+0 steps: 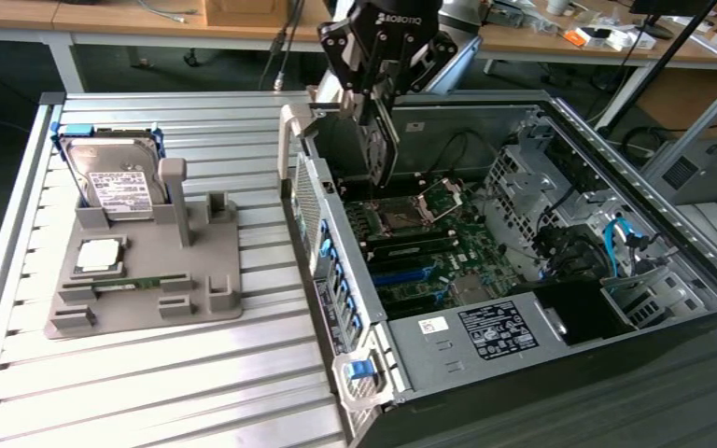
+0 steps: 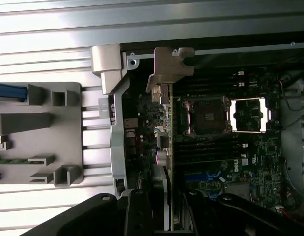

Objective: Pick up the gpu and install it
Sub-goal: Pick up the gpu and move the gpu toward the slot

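- The gpu (image 1: 356, 149) has been picked up: the pincer (image 1: 377, 101) is closed partway on its top edge, and it is held upright.
- It is held above the open computer case (image 1: 414, 369), by the rear wall; it is judged not yet seated.

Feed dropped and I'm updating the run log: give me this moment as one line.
tool: shut on gpu | gpu: upright, held above open computer case, beside its port-side wall | install: not yet seated

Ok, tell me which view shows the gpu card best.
The exterior view: the gpu, a dark flat card, hangs upright with its broad face visible, over the open grey computer case. The wrist view catches it edge-on, showing mainly its thin edge and silvery metal bracket.
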`<move>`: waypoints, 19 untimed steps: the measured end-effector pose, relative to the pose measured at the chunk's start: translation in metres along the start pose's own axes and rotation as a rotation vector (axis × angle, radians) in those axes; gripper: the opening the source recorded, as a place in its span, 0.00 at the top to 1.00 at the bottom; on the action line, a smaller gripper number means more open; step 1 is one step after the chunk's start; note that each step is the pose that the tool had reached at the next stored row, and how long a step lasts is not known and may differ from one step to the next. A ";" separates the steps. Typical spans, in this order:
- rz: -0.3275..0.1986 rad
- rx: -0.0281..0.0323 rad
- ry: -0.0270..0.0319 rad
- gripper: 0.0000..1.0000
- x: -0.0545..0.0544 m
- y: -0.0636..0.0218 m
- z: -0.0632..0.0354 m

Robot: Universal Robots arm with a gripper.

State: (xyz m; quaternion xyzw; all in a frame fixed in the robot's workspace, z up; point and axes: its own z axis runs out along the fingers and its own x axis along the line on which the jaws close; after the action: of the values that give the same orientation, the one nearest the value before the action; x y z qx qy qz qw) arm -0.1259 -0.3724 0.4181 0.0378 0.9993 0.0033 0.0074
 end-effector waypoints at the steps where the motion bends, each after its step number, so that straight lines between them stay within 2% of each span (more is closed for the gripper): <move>1: 0.000 0.0000 0.0000 0.70 -0.001 0.0001 0.0000; 19: 0.000 0.0000 0.0004 0.70 -0.020 0.0014 0.0006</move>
State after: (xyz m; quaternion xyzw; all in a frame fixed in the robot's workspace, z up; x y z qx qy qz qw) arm -0.1059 -0.3726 0.4177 0.0378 0.9993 0.0033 0.0073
